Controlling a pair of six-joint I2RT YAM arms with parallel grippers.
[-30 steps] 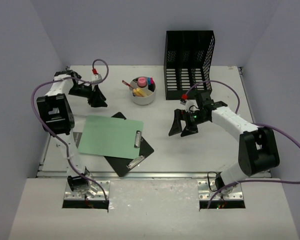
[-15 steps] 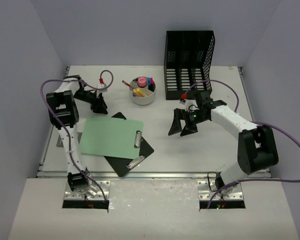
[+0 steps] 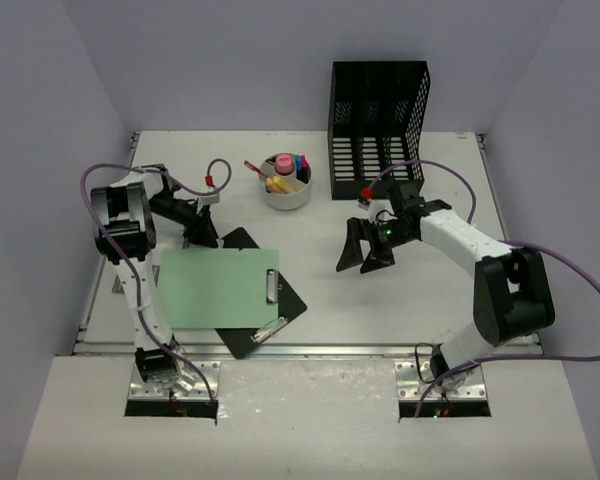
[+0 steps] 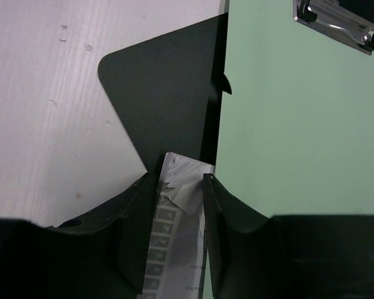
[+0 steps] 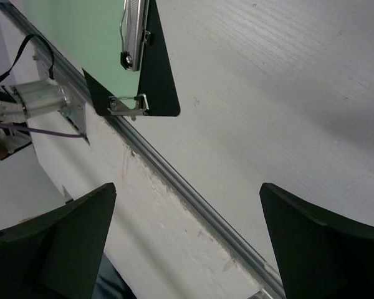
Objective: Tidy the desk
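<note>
- The worktop [image 3: 330, 300] lies flat under both claws, with its silver rail [image 3: 310, 349] along the 6 o'clock edge.
- The left claw [image 3: 202, 234] sits low over the worktop's 9 o'clock side. It is right at the 12 o'clock corner of the black clipboard [image 3: 292, 302].
- The right claw [image 3: 364, 262] is released, its jaws spread wide. It hangs over bare worktop at 3 o'clock of the green clipboard [image 3: 218, 288], well apart from it.
- The left claw's jaws stand narrow with a white paper slip [image 4: 174, 249] between the fingers [image 4: 134, 243] (whether they pinch it or only straddle it, I cannot tell).
- A second ago the left arm reached toward the 10 o'clock corner; it has since swung in to the clipboards.
- The green clipboard has turned squarer to the rail and slid toward 7 o'clock, and the black one shifted slightly with it. The right arm has not moved.
- The green clipboard hides most of the black one.
- The slip's near end is cut off in the left wrist view, and its print is too small to read.
</note>
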